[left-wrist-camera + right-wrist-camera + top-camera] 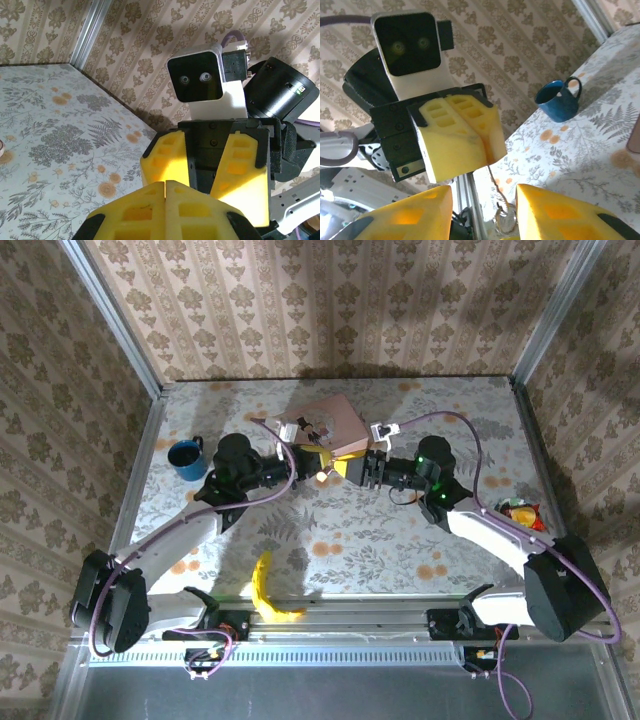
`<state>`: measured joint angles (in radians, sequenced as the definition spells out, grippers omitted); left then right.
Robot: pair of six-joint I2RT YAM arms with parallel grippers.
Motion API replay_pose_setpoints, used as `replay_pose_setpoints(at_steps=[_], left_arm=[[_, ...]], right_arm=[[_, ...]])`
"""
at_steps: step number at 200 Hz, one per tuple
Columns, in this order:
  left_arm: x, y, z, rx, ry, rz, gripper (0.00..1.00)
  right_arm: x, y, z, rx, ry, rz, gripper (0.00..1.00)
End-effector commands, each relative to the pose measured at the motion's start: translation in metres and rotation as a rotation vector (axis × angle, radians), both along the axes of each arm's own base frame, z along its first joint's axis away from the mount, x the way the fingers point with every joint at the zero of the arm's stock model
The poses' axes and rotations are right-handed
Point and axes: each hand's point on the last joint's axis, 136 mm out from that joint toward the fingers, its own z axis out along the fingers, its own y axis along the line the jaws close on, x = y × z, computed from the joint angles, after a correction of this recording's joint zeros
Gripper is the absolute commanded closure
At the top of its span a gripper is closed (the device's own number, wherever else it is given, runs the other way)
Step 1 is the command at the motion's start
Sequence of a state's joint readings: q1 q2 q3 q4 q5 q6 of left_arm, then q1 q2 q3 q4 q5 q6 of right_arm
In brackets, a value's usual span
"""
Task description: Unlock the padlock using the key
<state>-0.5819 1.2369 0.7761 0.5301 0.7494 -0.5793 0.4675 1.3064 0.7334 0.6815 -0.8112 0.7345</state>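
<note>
**Above the tabletop [400,540], pincers face off**

The left pincer [475,137] is clenched, a wire ring [505,220] dangling beneath it, likely so the released right pincer [482,212] can straddle it. The padlock [322,476] seems to be the shiny speck hanging between them.

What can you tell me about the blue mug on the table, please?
The blue mug is a dark blue, glossy cup, ceramic by its look, with one loop handle. It stands upright on the floral table, toward its left side, mouth up. In the top view the handle points away and to the right. Its inside looks dark, and whether it holds anything cannot be told. Nothing touches it but the table.
</note>
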Motion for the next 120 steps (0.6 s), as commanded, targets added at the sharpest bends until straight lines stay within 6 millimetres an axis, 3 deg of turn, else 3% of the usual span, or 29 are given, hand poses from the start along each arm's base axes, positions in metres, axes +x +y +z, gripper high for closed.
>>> replay_pose_setpoints(at_steps=[1,58,120], left_arm=[[-0.0096,0.0015,0.0198,-0.048,-0.042,-0.025,1.0],[-0.011,0.0052,0.0217,-0.063,-0.038,-0.012,1.0],[-0.012,0.0053,0.0238,-0.087,-0.023,-0.018,1.0]], right_arm=[[-0.0088,0.0087,0.0183,0.021,-0.078,0.071,0.62],[-0.0067,0.0116,0.0099,0.001,-0.064,0.064,0.64],[-0.0076,0.0137,0.0149,0.013,-0.086,0.08,0.68]])
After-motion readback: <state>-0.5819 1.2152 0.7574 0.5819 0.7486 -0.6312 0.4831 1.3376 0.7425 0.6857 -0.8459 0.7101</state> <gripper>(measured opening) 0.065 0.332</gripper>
